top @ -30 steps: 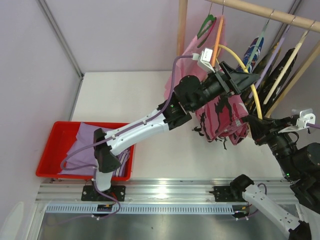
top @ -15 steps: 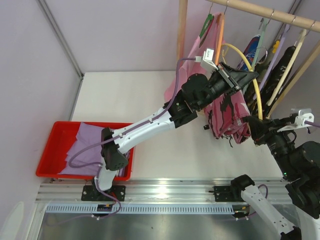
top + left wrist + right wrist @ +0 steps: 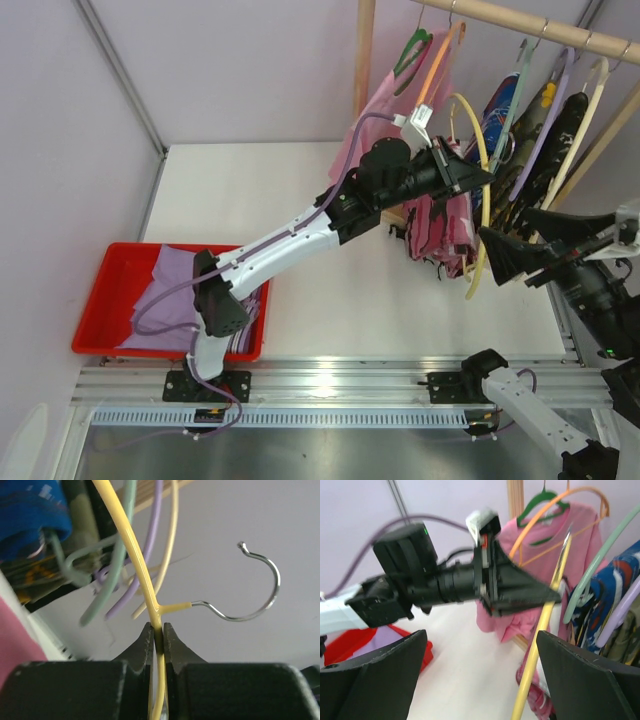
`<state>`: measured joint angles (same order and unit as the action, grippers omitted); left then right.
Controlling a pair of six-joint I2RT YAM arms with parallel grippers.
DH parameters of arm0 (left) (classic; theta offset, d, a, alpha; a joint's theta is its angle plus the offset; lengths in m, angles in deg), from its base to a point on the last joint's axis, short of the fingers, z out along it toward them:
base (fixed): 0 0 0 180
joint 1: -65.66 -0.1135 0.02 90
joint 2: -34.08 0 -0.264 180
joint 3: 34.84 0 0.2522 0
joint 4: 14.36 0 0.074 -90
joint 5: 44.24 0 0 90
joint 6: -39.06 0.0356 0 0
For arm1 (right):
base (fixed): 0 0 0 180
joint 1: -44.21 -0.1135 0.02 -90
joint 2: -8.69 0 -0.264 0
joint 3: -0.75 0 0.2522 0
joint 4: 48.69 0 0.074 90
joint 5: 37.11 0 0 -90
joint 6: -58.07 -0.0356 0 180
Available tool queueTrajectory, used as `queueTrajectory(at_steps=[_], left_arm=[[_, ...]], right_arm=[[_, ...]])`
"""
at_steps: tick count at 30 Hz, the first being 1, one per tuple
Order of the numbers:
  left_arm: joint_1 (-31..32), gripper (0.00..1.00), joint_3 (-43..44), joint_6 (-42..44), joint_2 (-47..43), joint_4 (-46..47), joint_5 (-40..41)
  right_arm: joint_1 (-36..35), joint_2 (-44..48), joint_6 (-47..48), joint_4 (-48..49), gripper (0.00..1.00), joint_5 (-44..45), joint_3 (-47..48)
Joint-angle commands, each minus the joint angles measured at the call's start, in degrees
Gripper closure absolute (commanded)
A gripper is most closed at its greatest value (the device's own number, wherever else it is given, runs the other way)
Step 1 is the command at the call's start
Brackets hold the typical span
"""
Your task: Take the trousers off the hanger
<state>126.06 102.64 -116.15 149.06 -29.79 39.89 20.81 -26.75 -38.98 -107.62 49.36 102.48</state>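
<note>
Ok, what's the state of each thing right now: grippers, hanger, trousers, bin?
left gripper: shut on the yellow hanger, just below its hook.
right gripper: open, holding nothing.
yellow hanger: off the wooden rail, hook free in the air.
camouflage trousers: bunched, hanging on the hanger, not yet off.
red bin: holds lilac cloth.

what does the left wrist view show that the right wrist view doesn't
Only left wrist: the metal hook, its full curve caught on nothing. Only right wrist: the right gripper wide open, the red tray, the plain pink garment. Both: the left gripper shut on the yellow hanger.
</note>
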Motion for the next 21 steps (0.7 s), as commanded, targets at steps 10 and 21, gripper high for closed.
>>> queueTrajectory(at_steps=[10, 21], left_arm=[[-1.6, 1.0, -23.08, 15.45, -30.77, 3.88, -5.74], [-5.73, 1.0, -27.21, 11.51, -41.31, -3.42, 1.02]], right_arm=[[-0.16, -3.93, -4.46, 2.1, 0.13, -4.97, 0.81], [-0.16, -8.58, -18.25, 17.82, 0.16, -23.08, -9.65]])
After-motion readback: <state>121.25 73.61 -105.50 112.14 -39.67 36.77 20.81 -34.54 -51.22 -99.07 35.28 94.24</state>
